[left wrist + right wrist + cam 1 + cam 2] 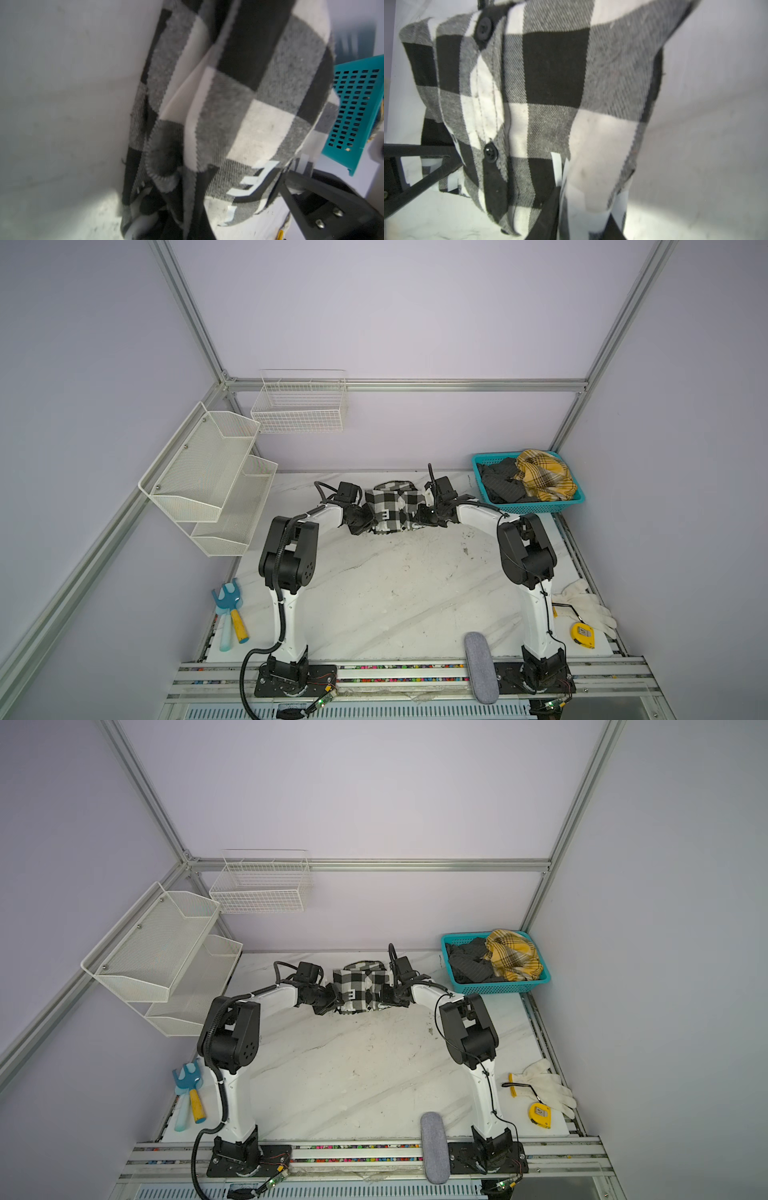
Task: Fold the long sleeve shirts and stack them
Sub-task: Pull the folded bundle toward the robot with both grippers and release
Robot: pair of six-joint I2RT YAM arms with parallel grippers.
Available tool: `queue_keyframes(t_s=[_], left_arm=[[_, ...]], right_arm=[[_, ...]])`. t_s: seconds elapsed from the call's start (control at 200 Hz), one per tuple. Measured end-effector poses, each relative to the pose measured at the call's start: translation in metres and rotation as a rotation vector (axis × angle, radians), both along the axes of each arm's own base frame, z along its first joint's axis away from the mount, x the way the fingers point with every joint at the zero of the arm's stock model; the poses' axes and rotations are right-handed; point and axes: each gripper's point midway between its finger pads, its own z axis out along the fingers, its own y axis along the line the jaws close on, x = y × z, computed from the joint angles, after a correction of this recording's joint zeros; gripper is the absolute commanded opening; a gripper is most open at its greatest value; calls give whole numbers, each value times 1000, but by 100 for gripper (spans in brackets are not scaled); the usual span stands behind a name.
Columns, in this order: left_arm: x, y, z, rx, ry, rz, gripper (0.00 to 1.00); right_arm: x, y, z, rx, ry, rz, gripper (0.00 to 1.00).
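A folded black-and-white checked long sleeve shirt (pixel 390 510) (pixel 361 988) lies at the back middle of the table. Its white block lettering faces up near the front edge. My left gripper (pixel 368 523) is at its near left corner, and in the left wrist view the gripper (pixel 166 212) is shut with checked cloth (pixel 239 104) bunched round it. My right gripper (pixel 419 519) is at the near right corner. In the right wrist view that gripper (pixel 581 218) is closed on a fold of the buttoned cloth (pixel 554 83). A yellow plaid shirt (pixel 544 475) and a dark grey one (pixel 498 483) lie in the basket.
The teal basket (pixel 577 499) stands at the back right, close to the right arm. White mesh shelves (pixel 216 477) and a wire basket (pixel 299 406) hang on the left. A blue garden tool (pixel 228 614), grey case (pixel 482 668), tape measure (pixel 582 635) and white glove (pixel 586 601) lie near the front.
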Motion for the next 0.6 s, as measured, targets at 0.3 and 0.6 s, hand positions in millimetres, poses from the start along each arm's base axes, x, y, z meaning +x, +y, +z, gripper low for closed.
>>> queue_keyframes(t_s=[0.3,0.6], left_arm=[[-175,17,12,-12,139,-103,15],[-228,51,27,32,135,-83,64]], right_arm=[[-177,-7,52,67,39,50,33],[-195,-40,60,120,81,-60,68]])
